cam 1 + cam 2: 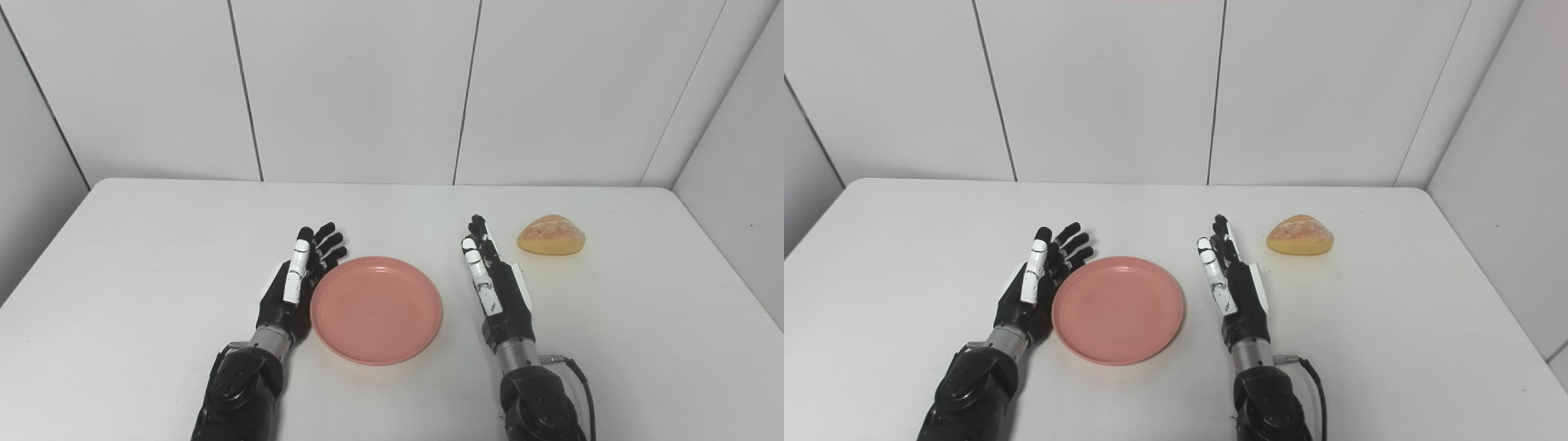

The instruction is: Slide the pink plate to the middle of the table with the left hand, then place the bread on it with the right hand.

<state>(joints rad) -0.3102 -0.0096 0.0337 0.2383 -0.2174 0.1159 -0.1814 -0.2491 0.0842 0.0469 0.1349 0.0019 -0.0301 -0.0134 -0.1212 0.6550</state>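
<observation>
Item one, pink plate [376,310]: it is lying flat on the white counter [153,257], about midway across and toward the near edge, and it is carrying nothing. Item two, left robot hand [298,282]: you are seeing it standing edge-on with fingers spread and straight, gripping nothing, its palm side lying right against the plate's left rim; actual contact is hard to confirm. Item three, right robot hand [495,284]: it is resting empty and flat-fingered, apart from the plate's right rim. Item four, bread [551,235]: it is sitting on the counter beyond and to the right of that hand, well clear of the plate.

Step in hand, by judgement: the slide is looking finished or nearly so, and the bread pickup is coming up. You are needing the right robot hand to reach forward and rightward, close around the loaf, then carry it left over the plate.

Markings: no brand, label or writing is showing anywhere.
</observation>
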